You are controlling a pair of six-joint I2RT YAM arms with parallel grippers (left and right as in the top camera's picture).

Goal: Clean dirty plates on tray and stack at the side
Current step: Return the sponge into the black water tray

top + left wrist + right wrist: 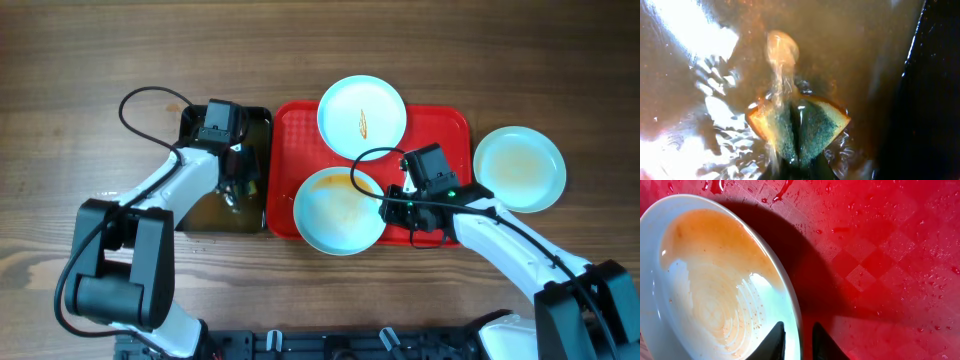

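Left jaws pinch a sponge (800,132) in the water-filled tub (200,215); right jaws straddle the near plate's rim on the tray (880,255).

A black rectangular tub (260,125) sits on the wood-grain table (80,60). It holds murky brown water (855,45) that ripples and catches glare. Under the surface lies a sponge (812,125), yellow with a green scouring face. It seems to be folded along its middle, though the water blurs its outline.

Two sauce-smeared plates (362,117) on red tray (452,128)
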